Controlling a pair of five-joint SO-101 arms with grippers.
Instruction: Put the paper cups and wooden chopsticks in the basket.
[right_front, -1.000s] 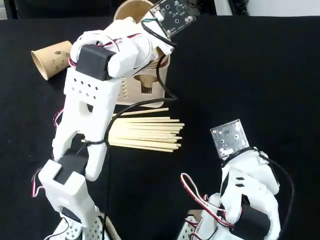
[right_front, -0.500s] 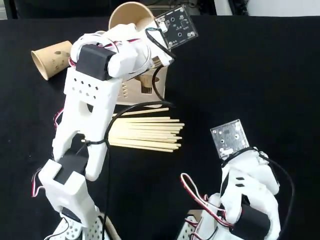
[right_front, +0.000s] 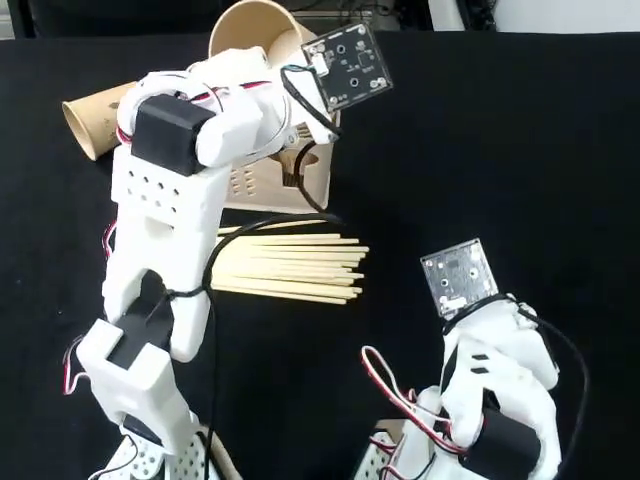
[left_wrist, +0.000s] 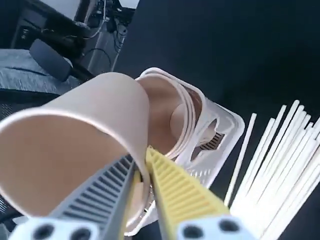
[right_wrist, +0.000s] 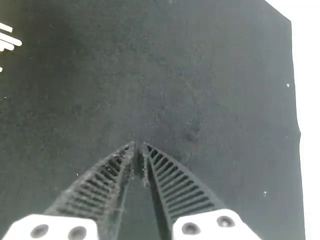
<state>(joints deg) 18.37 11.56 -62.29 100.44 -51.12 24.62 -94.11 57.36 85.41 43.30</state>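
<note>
My left gripper (left_wrist: 141, 162) is shut on the rim of a tan paper cup (left_wrist: 75, 145), held tilted over the pale basket (left_wrist: 227, 125). Another cup (left_wrist: 167, 117) lies inside that basket. From above, the held paper cup (right_front: 250, 25) sits at the basket's (right_front: 300, 185) far side under the left arm. A second loose cup (right_front: 95, 115) lies on its side at the far left. A bundle of wooden chopsticks (right_front: 295, 265) lies in front of the basket; the chopsticks (left_wrist: 280, 160) also show past the left fingers. My right gripper (right_wrist: 137, 152) is shut on nothing above bare black cloth.
The black table cloth (right_front: 500, 130) stretches bare to the right of the basket. The right arm (right_front: 495, 390) is folded at the near right edge. Chairs and cables (left_wrist: 75, 30) stand beyond the table's far edge.
The left arm has swung leftwards and lifted the held cup a little over the basket. The right arm has stayed still.
</note>
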